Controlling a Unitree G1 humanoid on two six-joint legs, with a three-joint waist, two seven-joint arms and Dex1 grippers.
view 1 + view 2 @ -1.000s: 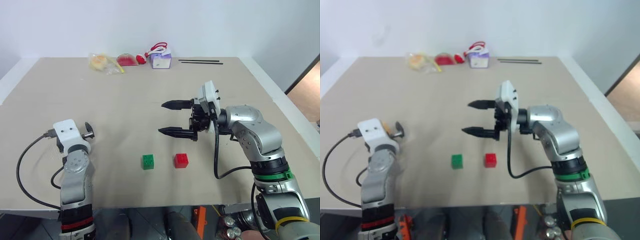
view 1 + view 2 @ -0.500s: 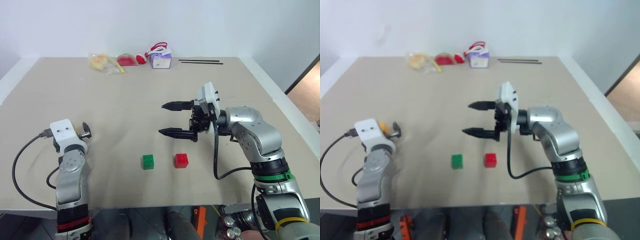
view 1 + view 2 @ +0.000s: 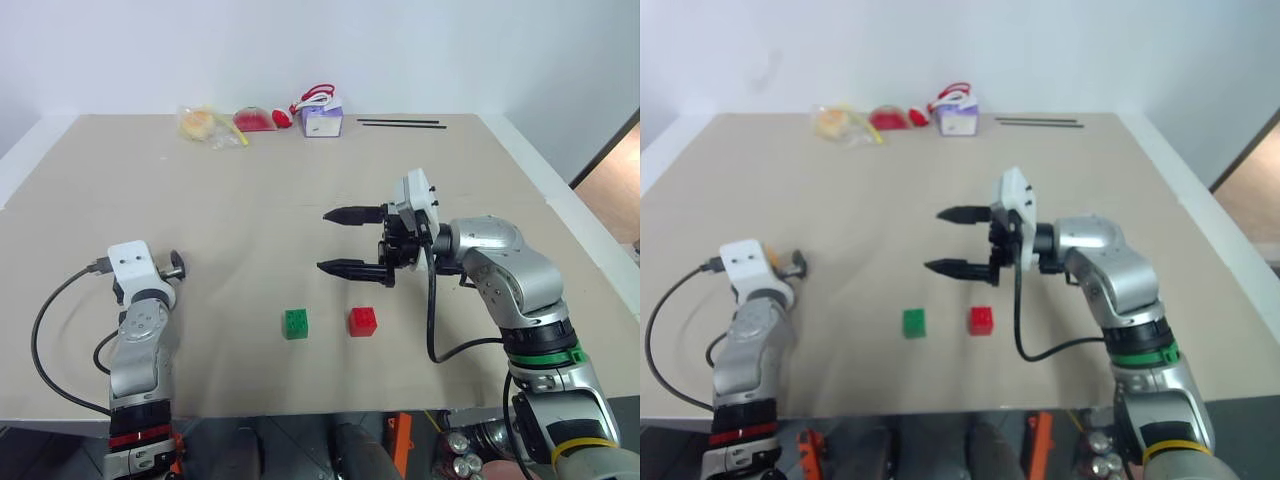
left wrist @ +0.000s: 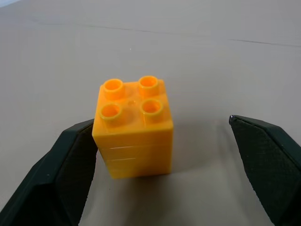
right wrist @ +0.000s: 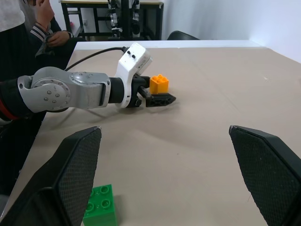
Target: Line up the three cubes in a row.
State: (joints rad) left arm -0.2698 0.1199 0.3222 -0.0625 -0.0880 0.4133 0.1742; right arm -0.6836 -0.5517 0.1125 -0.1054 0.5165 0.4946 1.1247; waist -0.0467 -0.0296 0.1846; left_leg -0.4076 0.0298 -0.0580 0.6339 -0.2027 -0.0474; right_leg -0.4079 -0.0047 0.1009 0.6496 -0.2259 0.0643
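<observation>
Beige and matte, the flat tabletop (image 3: 250,200) carries all three studded plastic toy-brick cubes, and the green cube (image 3: 295,323) near its front edge serves as the landmark here. The red cube (image 3: 362,321) sits just to the robot's right of the green cube, level with it and apart from it by a small gap. The yellow-orange cube (image 4: 133,126) stands upright well to the left of the green cube and a little farther from the front edge, resting on the tabletop between the two black fingers of the left gripper (image 4: 164,160). One finger (image 4: 61,176) lies against the cube's side, while the other stands clear of it with bare table between, so the jaws are spread and pinch nothing. The right gripper (image 3: 345,240) hovers above the table beyond and to the right of the green cube, pointing toward the robot's left, its two fingers wide apart and empty. Far beyond the green cube, by the table's back edge, lie a purple-and-white box (image 3: 322,120), a red item (image 3: 256,119), a clear bag with something yellowish (image 3: 205,124) and two thin black sticks (image 3: 400,123).
</observation>
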